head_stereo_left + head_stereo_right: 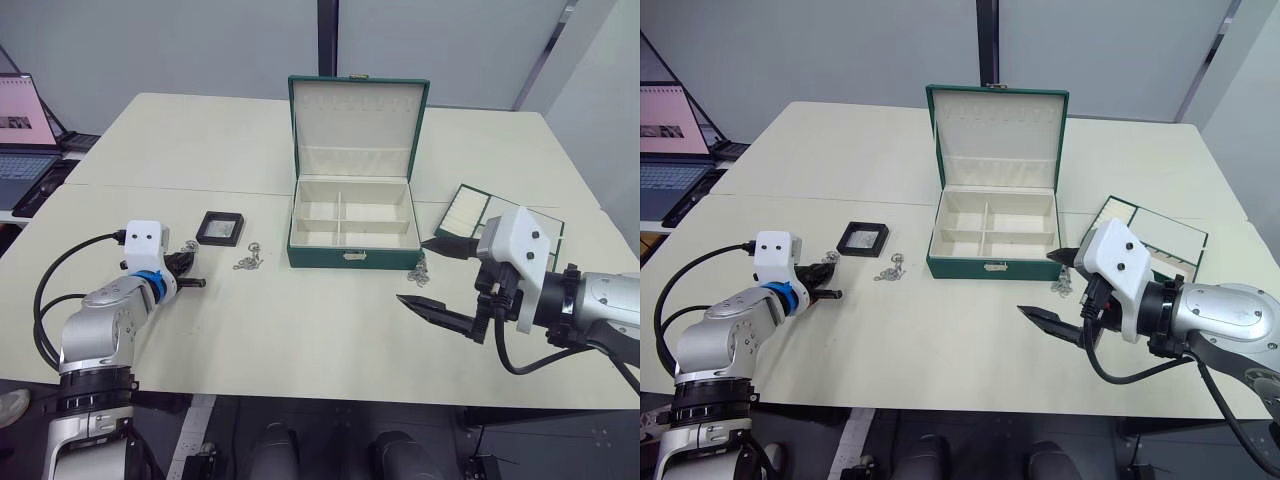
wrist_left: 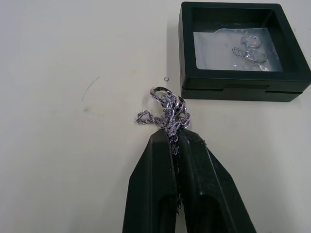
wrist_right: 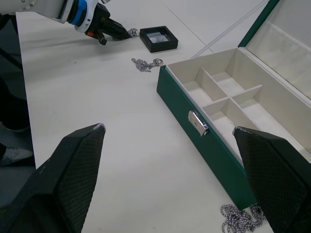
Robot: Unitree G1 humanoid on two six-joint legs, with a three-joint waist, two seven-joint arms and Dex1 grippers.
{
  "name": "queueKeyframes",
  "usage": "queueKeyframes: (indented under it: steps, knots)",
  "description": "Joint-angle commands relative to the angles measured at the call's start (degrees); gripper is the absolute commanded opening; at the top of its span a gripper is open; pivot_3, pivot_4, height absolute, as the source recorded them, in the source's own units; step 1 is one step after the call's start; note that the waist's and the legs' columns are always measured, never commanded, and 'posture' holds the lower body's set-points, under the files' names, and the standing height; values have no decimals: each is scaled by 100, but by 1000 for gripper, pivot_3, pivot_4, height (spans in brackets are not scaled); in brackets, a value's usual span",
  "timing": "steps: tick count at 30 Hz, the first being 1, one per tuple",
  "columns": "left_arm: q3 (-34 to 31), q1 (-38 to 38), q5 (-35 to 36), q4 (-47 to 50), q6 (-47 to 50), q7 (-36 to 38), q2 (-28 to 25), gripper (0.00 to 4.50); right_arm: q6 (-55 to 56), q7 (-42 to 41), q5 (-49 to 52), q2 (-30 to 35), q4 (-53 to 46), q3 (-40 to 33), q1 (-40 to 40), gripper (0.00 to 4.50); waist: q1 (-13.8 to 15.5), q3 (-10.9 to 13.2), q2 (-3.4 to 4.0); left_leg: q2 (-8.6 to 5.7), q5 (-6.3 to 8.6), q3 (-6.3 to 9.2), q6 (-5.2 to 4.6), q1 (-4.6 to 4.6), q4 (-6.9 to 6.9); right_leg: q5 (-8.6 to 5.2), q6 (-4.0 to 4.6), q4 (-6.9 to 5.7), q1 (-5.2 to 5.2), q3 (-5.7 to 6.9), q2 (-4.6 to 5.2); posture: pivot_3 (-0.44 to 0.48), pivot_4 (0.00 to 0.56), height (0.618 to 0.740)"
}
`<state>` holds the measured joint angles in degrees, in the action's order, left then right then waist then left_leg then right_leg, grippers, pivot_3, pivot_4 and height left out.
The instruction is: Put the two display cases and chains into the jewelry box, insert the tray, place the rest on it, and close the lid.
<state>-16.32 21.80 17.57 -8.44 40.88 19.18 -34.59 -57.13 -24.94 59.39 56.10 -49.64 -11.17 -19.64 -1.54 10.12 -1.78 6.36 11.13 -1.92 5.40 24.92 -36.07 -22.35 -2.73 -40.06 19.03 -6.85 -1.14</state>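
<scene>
The dark green jewelry box (image 1: pixel 352 257) stands mid-table with its lid (image 1: pixel 357 115) upright and its cream compartments showing. One black display case (image 1: pixel 221 228) lies to its left. My left gripper (image 2: pixel 167 135) is shut on a silver chain (image 2: pixel 165 112) on the table beside that case. A second chain (image 1: pixel 248 258) lies between the case and the box. A third chain (image 1: pixel 421 273) rests by the box's front right corner, lower than my open right gripper (image 1: pixel 412 270). The tray (image 1: pixel 472 208) lies right of the box, partly behind my right arm.
A laptop (image 1: pixel 22 135) sits on a side surface off the table's left edge. A seam (image 1: pixel 200 190) runs across the table behind the case. The near half of the table is bare cream surface.
</scene>
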Motion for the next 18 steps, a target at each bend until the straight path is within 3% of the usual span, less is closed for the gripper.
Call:
queueKeyframes:
  steps: [1, 8, 18]
  knots:
    - [-20, -76, -91, 45, 1, -37, -19, 17, 153, -35, -79, 68, -53, -87, -22, 4500, 0, 0, 0, 0, 0, 0, 0, 0, 0, 0, 0, 0, 0, 0, 0, 0, 150, 737]
    - [-161, -24, -134, 498, -24, -93, -206, 17, 219, -122, -187, 108, -15, -225, 128, 4500, -3, 0, -1, 1, 0, -1, 0, 1, 0, 0, 0, 0, 1, -1, -1, 0, 150, 737]
    - [-555, 133, 6, 2054, 989, -148, -918, 17, 455, -654, -89, 188, 227, -929, 580, 4500, 1, 2, -5, 0, -1, -1, 3, 1, 0, 0, 0, 2, 0, -1, 0, 0, 150, 737]
